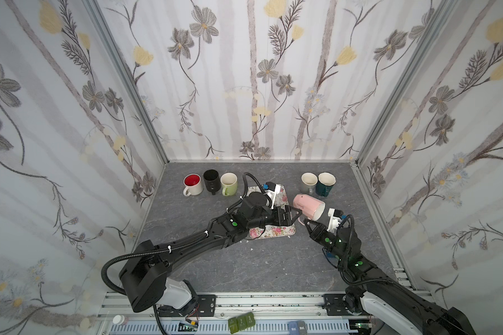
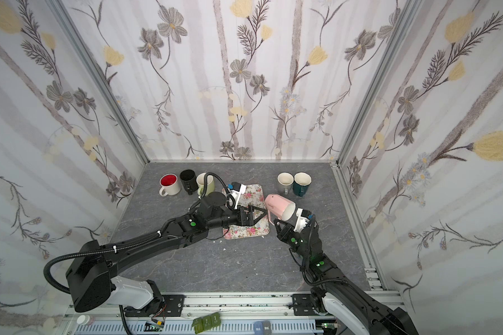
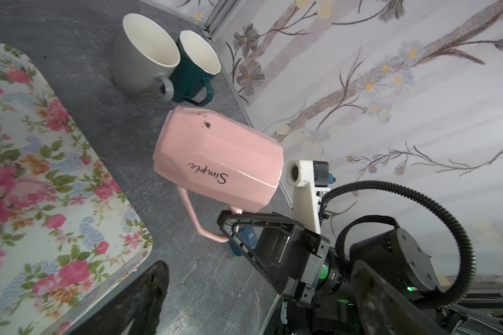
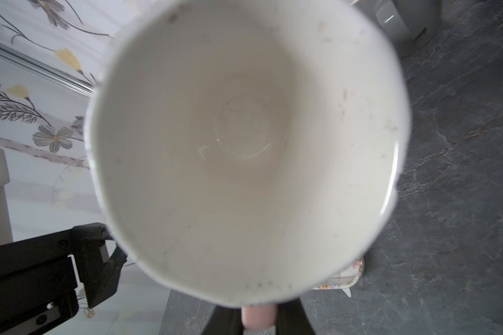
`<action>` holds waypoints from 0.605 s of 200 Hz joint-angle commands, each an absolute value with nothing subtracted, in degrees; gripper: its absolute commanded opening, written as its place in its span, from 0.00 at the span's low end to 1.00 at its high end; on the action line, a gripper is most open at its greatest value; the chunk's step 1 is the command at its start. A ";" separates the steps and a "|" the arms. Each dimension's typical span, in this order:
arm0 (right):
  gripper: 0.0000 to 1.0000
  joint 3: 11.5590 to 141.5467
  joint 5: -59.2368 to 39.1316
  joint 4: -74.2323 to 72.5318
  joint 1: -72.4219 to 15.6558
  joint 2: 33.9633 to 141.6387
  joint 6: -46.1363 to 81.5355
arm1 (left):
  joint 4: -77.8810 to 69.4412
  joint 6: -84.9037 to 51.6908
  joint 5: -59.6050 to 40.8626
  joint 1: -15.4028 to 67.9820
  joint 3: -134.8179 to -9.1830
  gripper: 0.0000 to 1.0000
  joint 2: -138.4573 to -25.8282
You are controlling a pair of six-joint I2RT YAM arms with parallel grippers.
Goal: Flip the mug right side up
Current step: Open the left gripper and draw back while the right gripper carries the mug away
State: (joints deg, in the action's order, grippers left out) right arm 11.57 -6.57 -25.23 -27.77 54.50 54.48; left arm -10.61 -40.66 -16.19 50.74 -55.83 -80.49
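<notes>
Clamping handle of pink mug in right gripper, mug sideways, mouth facing near-right, probably for pivoting rim-up. Left gripper just left, jaws wide apart, likely for clearance.

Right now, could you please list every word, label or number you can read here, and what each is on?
"Simple": black script on the side of the pink mug.
"Wed.": as far as I can make out, on each of two blue-grey blocks.
Too small to read: the marks on the green blocks, and the white print on a blue part near the mug's handle.
</notes>
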 commanded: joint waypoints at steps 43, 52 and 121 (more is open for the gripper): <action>0.00 24.19 5.94 -0.35 -27.19 55.11 39.87 | -5.36 -29.78 4.45 50.07 -46.45 1.00 -71.75; 0.00 25.08 6.56 1.08 -26.69 54.85 38.74 | -5.44 -28.28 6.36 49.62 -44.85 1.00 -70.23; 0.00 37.09 10.29 19.74 -16.53 56.07 27.94 | -11.22 -21.62 15.59 48.45 -32.93 1.00 -64.96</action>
State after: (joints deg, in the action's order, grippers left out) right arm 33.39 7.11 15.29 -19.70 56.16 33.78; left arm -6.98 -24.29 11.33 48.75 -35.48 -66.59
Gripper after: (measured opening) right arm 0.143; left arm 0.997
